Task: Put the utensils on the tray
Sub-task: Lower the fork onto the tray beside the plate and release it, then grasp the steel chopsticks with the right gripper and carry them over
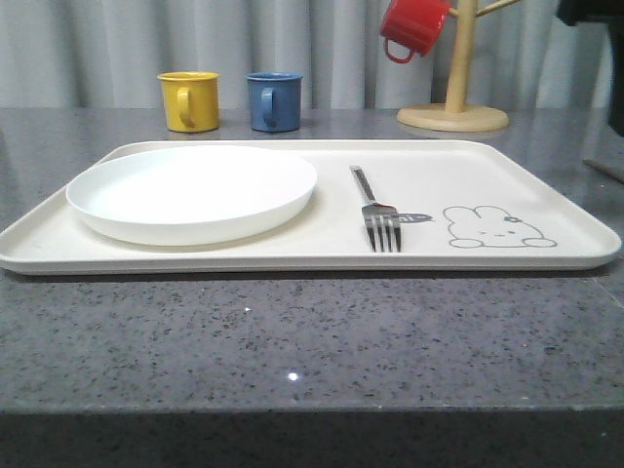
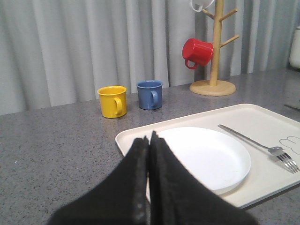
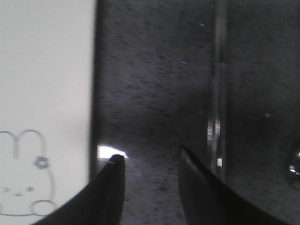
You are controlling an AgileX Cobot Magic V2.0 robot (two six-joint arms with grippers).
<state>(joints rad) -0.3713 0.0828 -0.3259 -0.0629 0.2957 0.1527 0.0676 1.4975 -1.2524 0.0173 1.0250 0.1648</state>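
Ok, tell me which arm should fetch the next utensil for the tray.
Right. Its open pincer hovers over the counter just off the tray, beside a slim silver utensil lying there. The left pincer is shut, over the plate side.

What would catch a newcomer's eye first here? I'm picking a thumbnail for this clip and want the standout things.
The cream tray spans the grey counter, a round white plate on its left half and a silver fork lying right of the plate, beside the rabbit drawing. Behind it stand a yellow mug and a blue mug, while a red mug hangs from a wooden mug tree.
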